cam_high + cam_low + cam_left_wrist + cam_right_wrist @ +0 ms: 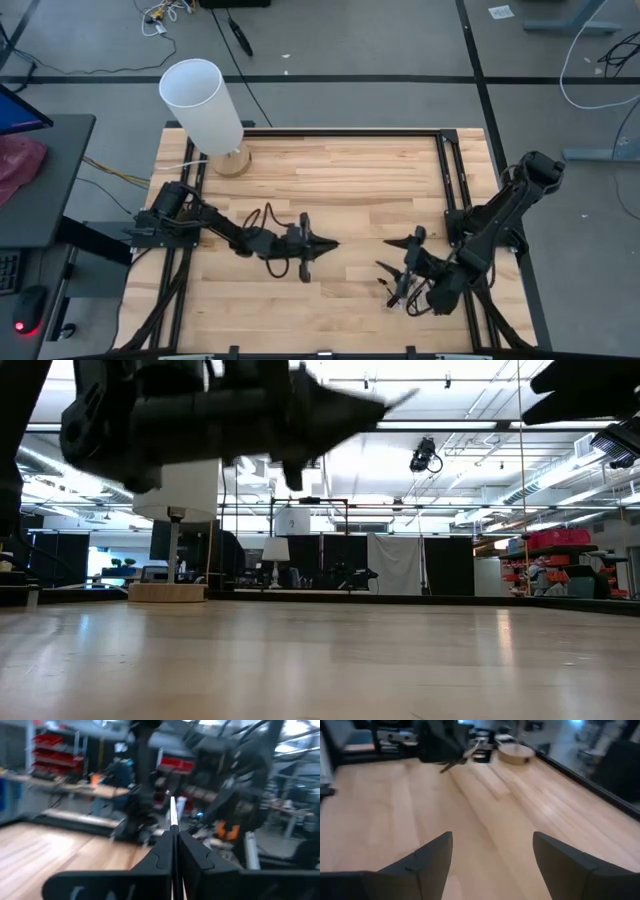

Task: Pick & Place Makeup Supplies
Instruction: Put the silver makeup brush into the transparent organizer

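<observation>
My left gripper (322,244) hovers over the middle of the table, pointing toward the right side, shut on one thin makeup brush (173,815) whose pale ferrule sticks out past the fingertips. The low view shows the brush tip (402,398) well above the wood. My right gripper (402,258) is open near the table's right side, facing the left gripper, with bare wood between its fingers (492,855). It sees the left gripper and brush (453,765) farther off. Other brushes show under my right gripper. My left gripper pinches the brush's slim handle (173,845) between its two shut fingers, which lie along the brush. They come level from the table's left side. The brush is lifted clear of the table, its ferrule end (402,398) poking out ahead of the fingertips.
A tall white cylinder (204,104) on a round wooden base (232,161) stands at the far left corner of the table. Black rails (452,175) run along the table's edges. Open wood (345,190) lies between the arms. Beyond the table, shelves and equipment fill the room.
</observation>
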Controlling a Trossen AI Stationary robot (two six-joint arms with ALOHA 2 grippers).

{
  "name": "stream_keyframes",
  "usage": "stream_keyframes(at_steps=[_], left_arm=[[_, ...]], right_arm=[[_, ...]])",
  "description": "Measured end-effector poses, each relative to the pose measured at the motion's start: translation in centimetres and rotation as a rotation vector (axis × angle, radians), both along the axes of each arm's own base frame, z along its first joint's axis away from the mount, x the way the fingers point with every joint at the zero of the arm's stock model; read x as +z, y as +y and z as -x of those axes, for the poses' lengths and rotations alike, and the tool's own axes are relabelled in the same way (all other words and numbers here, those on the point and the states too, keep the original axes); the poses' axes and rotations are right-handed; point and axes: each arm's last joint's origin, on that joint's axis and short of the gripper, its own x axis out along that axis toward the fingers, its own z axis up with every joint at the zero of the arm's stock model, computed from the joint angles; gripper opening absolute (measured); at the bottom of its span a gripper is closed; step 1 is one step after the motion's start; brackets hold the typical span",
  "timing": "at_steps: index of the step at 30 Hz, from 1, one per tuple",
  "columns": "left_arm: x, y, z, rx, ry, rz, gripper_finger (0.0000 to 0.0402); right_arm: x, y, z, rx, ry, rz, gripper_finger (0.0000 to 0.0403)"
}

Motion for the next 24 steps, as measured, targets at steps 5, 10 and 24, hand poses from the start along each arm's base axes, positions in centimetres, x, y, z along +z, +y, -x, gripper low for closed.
stream_keyframes(at_steps=[5, 10, 24], left_arm=[[2.1, -0.9, -1.9, -0.07, -0.062, -0.051, 0.0019], [3.7, -1.6, -3.5, -0.106, -0.063, -0.087, 0.0016], [5.5, -2.7, -5.4, -0.12, -0.018, -0.103, 0.0018]], right_arm=[[-1.9, -0.6, -1.7, 0.151, -0.124, -0.064, 0.0279], [-2.3, -1.9, -1.7, 0.327, -0.338, -0.104, 0.0276], [-0.9, -2.5, -1.7, 0.389, -0.498, -0.102, 0.0223]])
